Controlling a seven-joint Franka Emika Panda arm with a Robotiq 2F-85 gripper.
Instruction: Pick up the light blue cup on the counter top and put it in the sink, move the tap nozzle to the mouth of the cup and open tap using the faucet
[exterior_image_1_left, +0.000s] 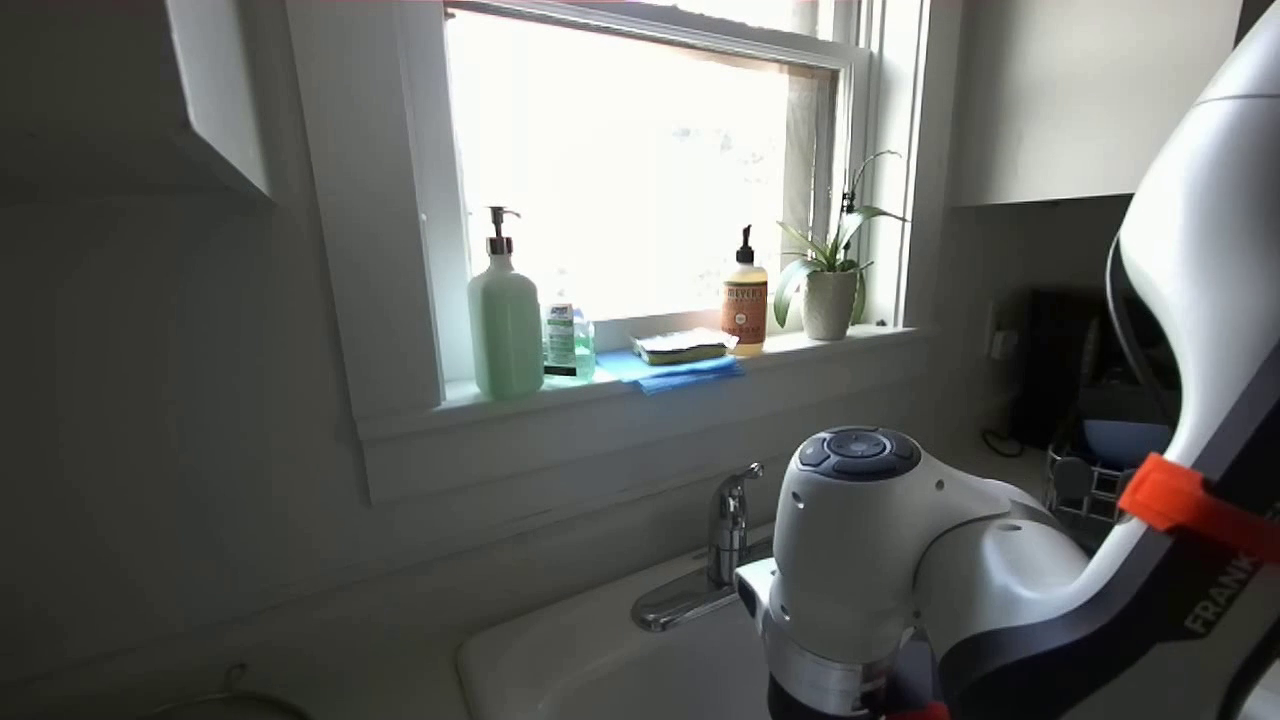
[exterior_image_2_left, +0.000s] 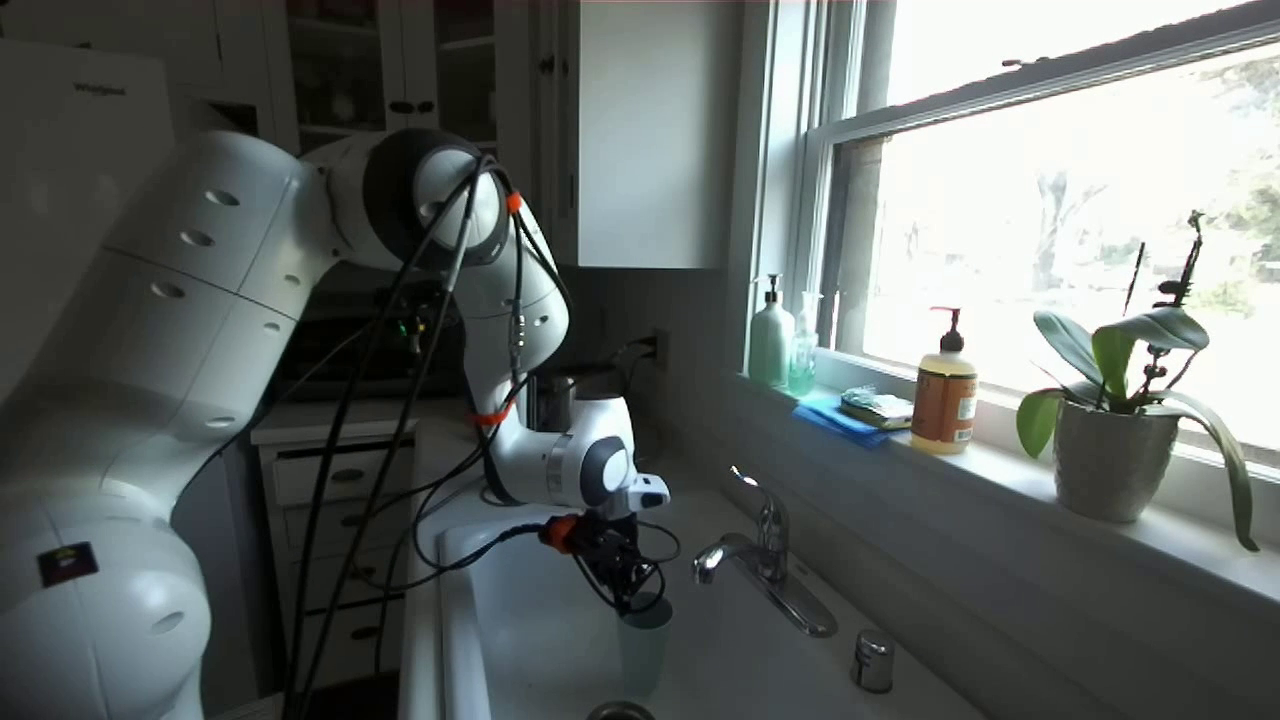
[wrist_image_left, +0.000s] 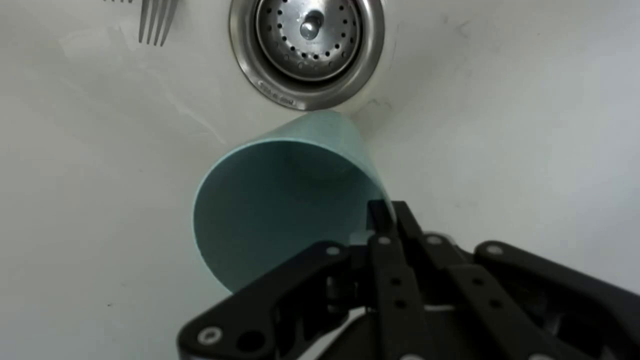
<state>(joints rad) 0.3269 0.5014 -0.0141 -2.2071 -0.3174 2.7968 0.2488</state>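
Note:
The light blue cup (exterior_image_2_left: 642, 655) is inside the white sink (exterior_image_2_left: 462, 650), mouth up, beside the drain; I cannot tell if its base touches the floor. It also shows in the wrist view (wrist_image_left: 280, 200) and looks empty. My gripper (wrist_image_left: 392, 212) is shut on the cup's rim, one finger inside and one outside the wall. The gripper also shows above the cup in an exterior view (exterior_image_2_left: 630, 598). The chrome tap (exterior_image_2_left: 770, 535) stands behind the sink with its nozzle (exterior_image_2_left: 706, 568) to the side of the cup. Its lever handle (exterior_image_2_left: 744, 478) is on top.
A metal drain strainer (wrist_image_left: 310, 45) and fork tines (wrist_image_left: 157, 22) lie on the sink floor. A chrome cap (exterior_image_2_left: 874, 660) stands beside the tap. The window sill holds a green pump bottle (exterior_image_1_left: 507, 330), an orange soap bottle (exterior_image_1_left: 745, 305), a sponge (exterior_image_1_left: 685, 347) and a potted plant (exterior_image_1_left: 830, 303).

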